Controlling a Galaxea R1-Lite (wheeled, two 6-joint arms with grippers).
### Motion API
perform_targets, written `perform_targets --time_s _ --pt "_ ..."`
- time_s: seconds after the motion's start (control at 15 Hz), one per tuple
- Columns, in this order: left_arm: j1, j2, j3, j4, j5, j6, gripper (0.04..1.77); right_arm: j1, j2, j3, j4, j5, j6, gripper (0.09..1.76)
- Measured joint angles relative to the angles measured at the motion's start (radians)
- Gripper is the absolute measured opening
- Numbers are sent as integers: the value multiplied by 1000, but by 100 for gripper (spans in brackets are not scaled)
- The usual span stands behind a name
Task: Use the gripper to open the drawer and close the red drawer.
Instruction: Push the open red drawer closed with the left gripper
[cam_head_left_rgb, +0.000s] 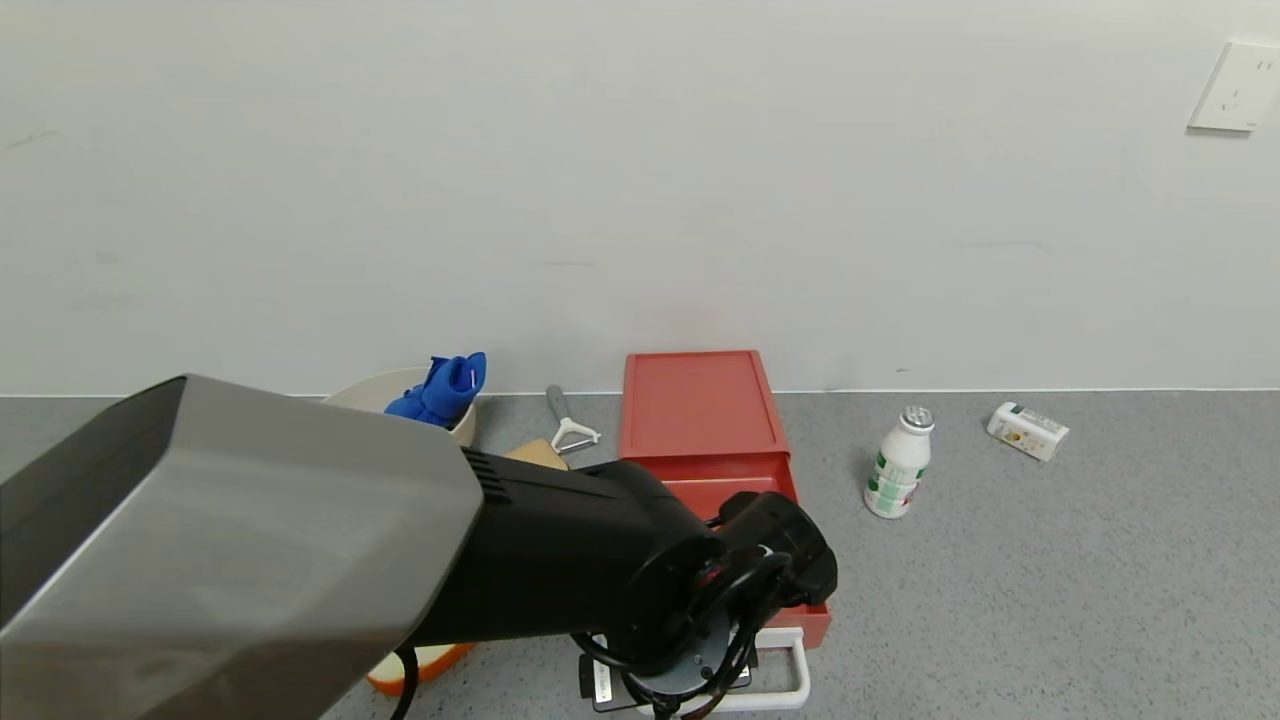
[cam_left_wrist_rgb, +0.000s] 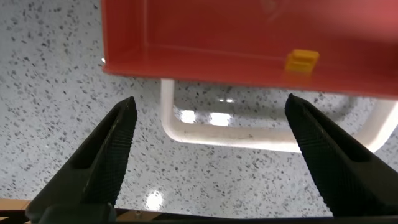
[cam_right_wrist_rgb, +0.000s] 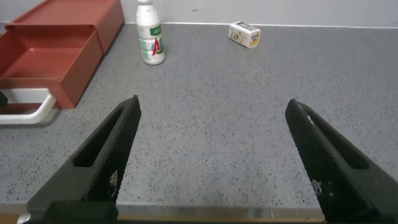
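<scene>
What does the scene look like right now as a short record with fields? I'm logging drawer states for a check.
drawer: red drawer pulled out of its red case, small yellow block inside
handle: white loop at the drawer front, not gripped
left gripper: jaws open, hanging over the handle
right gripper: jaws open, over bare counter, away from the drawer
nearby: white bottle upright to the drawer's right; small carton lying farther right; peeler and bowl with blue cloth to the left

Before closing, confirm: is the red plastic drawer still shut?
No, the red plastic drawer is pulled out, its tray exposed with a small yellow block in it.
</scene>
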Motion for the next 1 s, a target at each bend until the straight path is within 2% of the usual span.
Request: perform_targets --time_s 1.0 --pt "70 51 -113 -2 33 127 172 0 0 0 -1 0 0 171"
